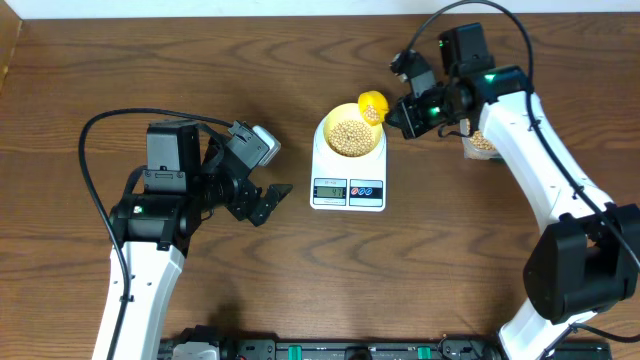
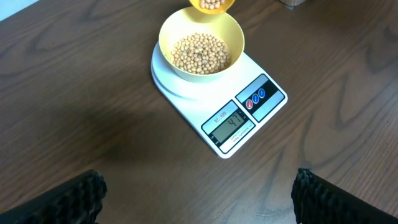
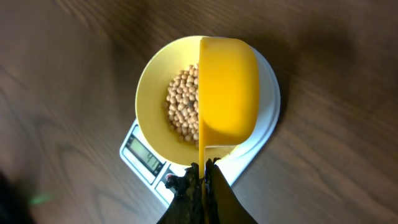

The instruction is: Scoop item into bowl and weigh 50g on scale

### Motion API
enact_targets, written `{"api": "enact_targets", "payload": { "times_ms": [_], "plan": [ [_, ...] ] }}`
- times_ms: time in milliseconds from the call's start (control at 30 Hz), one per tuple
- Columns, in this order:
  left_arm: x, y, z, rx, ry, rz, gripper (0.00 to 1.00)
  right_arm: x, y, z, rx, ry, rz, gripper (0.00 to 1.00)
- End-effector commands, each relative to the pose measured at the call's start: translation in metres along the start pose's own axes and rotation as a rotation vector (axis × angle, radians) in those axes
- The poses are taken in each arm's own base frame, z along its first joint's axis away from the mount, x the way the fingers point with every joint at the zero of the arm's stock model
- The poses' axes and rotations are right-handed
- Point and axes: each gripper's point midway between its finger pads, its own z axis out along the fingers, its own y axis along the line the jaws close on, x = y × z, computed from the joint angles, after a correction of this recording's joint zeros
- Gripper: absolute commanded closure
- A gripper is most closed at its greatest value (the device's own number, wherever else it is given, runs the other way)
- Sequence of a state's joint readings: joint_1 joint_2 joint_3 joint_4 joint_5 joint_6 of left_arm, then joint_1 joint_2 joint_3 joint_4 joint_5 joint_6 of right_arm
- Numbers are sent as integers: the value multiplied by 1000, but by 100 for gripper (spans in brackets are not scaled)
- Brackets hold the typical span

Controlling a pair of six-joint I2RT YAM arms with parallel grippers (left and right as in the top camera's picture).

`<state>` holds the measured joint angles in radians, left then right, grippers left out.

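The pale-yellow bowl (image 1: 350, 135) stands on the white scale (image 1: 348, 190) and holds many tan beans (image 2: 200, 53). The scale's display (image 2: 229, 125) shows digits. My right gripper (image 3: 204, 167) is shut on the handle of the bright-yellow scoop (image 3: 227, 90), which is tipped on its side over the bowl's right rim (image 1: 372, 105). Beans (image 2: 211, 4) still lie in the scoop. My left gripper (image 1: 268, 203) is open and empty, left of the scale; its fingertips show at the bottom corners of the left wrist view (image 2: 199, 196).
A clear tub with beans (image 1: 480, 142) stands at the right, mostly hidden behind my right arm. Cables arc over the table behind both arms. Bare wooden table (image 1: 80, 80) lies around the scale.
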<state>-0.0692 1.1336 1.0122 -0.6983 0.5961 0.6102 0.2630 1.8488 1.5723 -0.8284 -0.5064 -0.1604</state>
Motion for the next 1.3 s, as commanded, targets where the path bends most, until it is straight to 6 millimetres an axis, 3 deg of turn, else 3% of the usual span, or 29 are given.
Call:
{"api": "enact_targets", "payload": {
  "times_ms": [0, 467, 1267],
  "plan": [
    [-4, 2, -2, -10, -6, 12, 2, -10, 2, 3, 50, -2, -104, 99],
    [-4, 2, -2, -10, -6, 12, 2, -7, 28, 18, 75, 36, -260, 99],
    [-4, 2, -2, -10, -6, 12, 2, -11, 33, 21, 91, 33, -400, 99]
  ]
}}
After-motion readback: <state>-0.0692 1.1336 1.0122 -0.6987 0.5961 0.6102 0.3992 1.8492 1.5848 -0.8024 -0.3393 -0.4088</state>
